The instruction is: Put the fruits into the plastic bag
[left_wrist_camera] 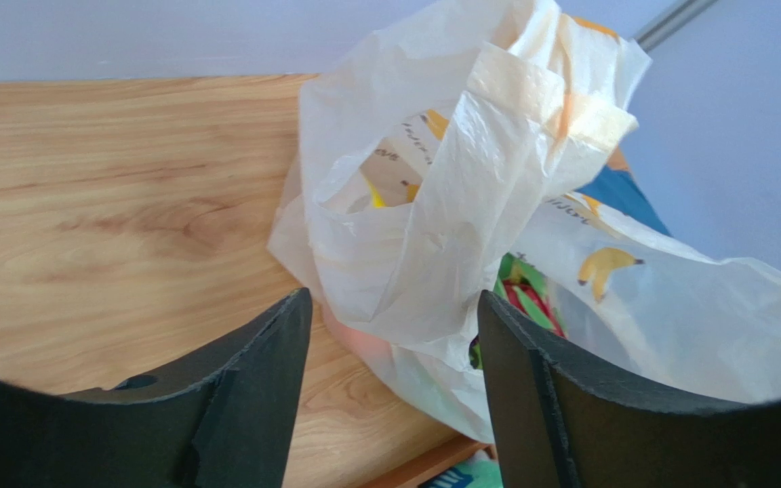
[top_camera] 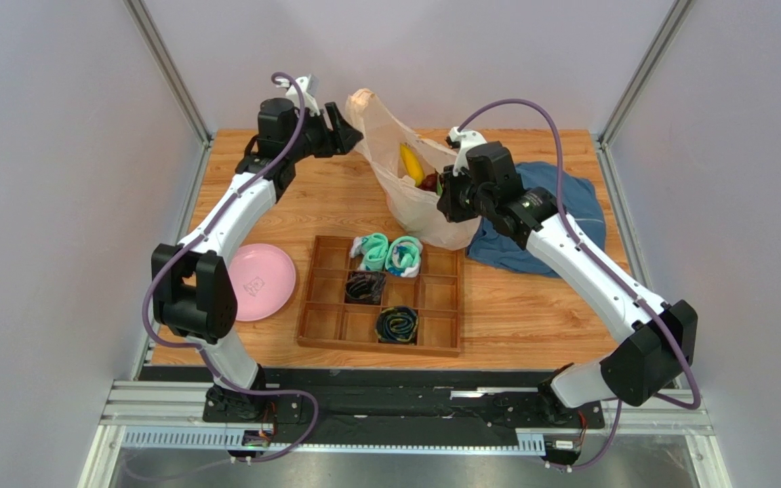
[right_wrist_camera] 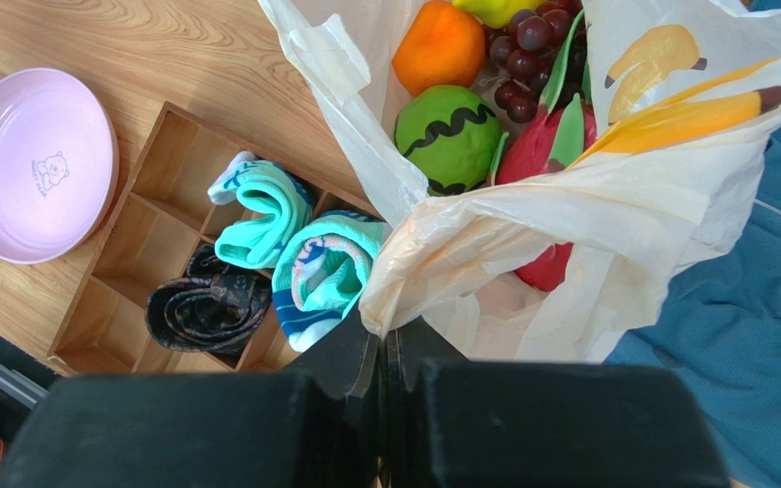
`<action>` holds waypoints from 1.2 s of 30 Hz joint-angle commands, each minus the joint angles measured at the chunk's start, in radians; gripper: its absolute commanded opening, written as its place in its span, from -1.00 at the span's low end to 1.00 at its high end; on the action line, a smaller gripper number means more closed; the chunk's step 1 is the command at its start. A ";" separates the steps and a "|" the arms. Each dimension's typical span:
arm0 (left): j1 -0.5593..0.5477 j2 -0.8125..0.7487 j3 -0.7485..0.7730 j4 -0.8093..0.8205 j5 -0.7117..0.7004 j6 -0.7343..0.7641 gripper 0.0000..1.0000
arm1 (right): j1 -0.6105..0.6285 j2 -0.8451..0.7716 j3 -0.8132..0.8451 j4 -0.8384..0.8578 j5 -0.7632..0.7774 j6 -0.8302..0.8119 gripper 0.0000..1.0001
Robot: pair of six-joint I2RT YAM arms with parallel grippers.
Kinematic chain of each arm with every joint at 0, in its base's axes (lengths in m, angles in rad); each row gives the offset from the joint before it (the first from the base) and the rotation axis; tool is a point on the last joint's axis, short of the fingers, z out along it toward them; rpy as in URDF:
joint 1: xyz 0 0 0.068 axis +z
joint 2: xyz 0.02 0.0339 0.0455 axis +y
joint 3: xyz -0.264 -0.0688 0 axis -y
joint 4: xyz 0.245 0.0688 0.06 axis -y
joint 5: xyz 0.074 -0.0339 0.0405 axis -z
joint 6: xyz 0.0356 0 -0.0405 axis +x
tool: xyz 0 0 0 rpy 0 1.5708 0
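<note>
Nearest me, the wooden tray [top_camera: 321, 317] holds rolled socks [top_camera: 397, 325], with the pink plate [top_camera: 257, 282] on its left. Just beyond, my right pincer [right_wrist_camera: 382, 336] is clamped on the near rim of the plastic bag [right_wrist_camera: 568, 254], which stands on the worktop [top_camera: 262, 193] against the blue cloth [top_camera: 568, 208]. Inside the bag I see the orange [right_wrist_camera: 440, 46], melon [right_wrist_camera: 451, 137], grapes [right_wrist_camera: 522, 56], dragon fruit [right_wrist_camera: 547, 153] and banana [top_camera: 411, 163]. Farthest off, my left pincer [left_wrist_camera: 393, 305] is spread wide, its 2 fingers just short of the bag's bunched handle.
</note>
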 commanded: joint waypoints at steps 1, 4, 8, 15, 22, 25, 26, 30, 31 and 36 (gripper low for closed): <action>0.000 -0.006 -0.021 0.154 0.104 -0.054 0.43 | 0.002 0.006 0.046 0.007 0.012 -0.005 -0.90; 0.000 -0.008 -0.026 0.165 0.101 -0.054 0.46 | 0.004 0.004 0.045 0.007 0.011 -0.005 -0.90; 0.000 0.006 -0.007 0.148 0.103 -0.045 0.46 | 0.005 0.003 0.040 0.011 0.009 -0.007 -0.91; 0.000 0.058 0.051 0.070 0.055 -0.025 -0.40 | 0.004 0.000 0.048 0.005 0.066 -0.013 -0.92; 0.000 0.052 0.176 0.087 -0.006 -0.067 -1.00 | -0.030 0.087 0.294 -0.024 0.245 -0.114 -1.00; 0.000 -0.017 0.224 0.106 -0.055 -0.097 -1.00 | -0.031 0.144 0.490 -0.042 0.259 -0.162 -0.99; 0.000 -0.038 0.224 0.141 -0.072 -0.102 -1.00 | -0.033 0.156 0.531 -0.045 0.258 -0.169 -1.00; 0.001 -0.120 0.273 0.162 -0.117 -0.079 -1.00 | -0.031 0.193 0.644 0.019 0.247 -0.194 -1.00; 0.001 -0.122 0.286 0.151 -0.111 -0.059 -1.00 | -0.033 0.196 0.646 0.039 0.246 -0.204 -1.00; 0.038 -0.157 0.202 0.119 -0.095 -0.062 -1.00 | -0.034 0.256 0.608 0.123 0.223 -0.238 -0.99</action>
